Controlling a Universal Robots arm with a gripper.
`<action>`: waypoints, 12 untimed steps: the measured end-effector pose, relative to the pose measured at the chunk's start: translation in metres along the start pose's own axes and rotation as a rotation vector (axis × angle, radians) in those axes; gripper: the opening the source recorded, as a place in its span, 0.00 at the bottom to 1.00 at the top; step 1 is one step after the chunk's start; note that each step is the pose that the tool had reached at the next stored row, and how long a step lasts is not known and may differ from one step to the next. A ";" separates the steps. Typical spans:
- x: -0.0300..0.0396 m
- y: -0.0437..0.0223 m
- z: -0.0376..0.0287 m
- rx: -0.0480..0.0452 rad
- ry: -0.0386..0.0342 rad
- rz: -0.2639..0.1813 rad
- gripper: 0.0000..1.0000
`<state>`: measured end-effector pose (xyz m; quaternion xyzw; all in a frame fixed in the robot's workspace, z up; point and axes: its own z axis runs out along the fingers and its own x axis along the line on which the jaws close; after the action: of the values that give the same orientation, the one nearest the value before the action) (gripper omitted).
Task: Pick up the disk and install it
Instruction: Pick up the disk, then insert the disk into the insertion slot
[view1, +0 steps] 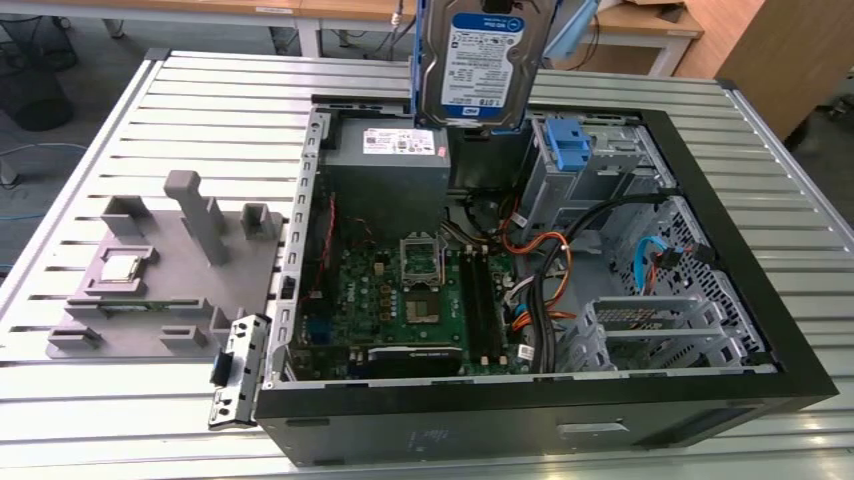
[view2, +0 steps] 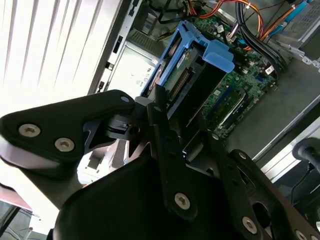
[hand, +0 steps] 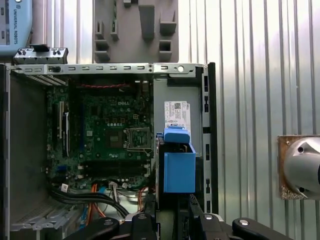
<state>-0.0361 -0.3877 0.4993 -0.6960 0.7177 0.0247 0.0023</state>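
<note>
The disk (view1: 478, 65), a silver-grey drive with a white-and-blue label and blue rails, hangs upright above the back of the open computer case (view1: 747, 300). It is over the power supply (view1: 387, 155) and beside the drive cage (view1: 607, 160). In the second wrist view my gripper (view2: 185, 130) is shut on the disk (view2: 190, 65), one black finger on each side. The first wrist view shows the disk (hand: 177, 160) edge-on over the case (hand: 115, 67), with the gripper (hand: 170, 220) clamped on it.
A lone blue bracket (view1: 567, 145) sits in the drive cage. The motherboard (view1: 414, 290) and loose cables (view1: 561, 260) fill the case floor. A grey fixture block (view1: 160, 270) stands on the slatted table (view1: 214, 100) on the exterior view's left.
</note>
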 end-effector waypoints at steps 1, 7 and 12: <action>0.0020 -0.0001 -0.0001 0.0000 0.0000 0.000 0.35; 0.0135 -0.0007 -0.0003 0.0000 0.0000 0.000 0.35; 0.0232 -0.0013 -0.0005 0.0000 0.0000 0.000 0.35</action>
<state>-0.0355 -0.4109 0.4989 -0.6958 0.7178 0.0247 0.0023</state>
